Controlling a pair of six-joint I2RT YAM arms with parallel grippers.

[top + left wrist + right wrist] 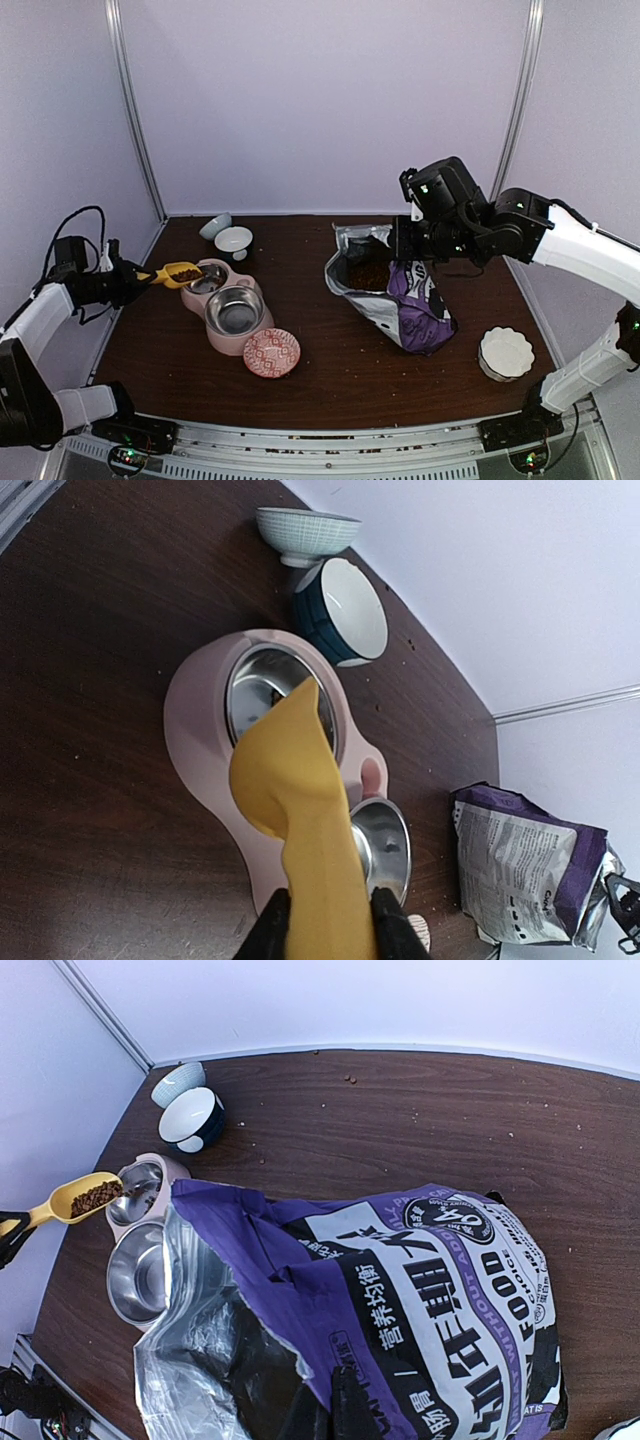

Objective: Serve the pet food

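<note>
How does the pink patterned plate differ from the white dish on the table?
The pink patterned plate is covered in a red-and-white pattern; the white dish is plain. The plate has a smooth round rim, the dish a scalloped one. The plate lies on the left, right beside the pink feeder; the dish lies on the right, apart from the purple food bag. Both look empty and lie toward the near edge.

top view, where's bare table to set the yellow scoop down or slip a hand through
Widest bare patch: the front strip between the red plate and the white bowl. Also free: the lane between the pink feeder and the bag, and the front left corner beside the feeder. Crowded: back left, where two small bowls and the scoop crowd the feeder.
</note>
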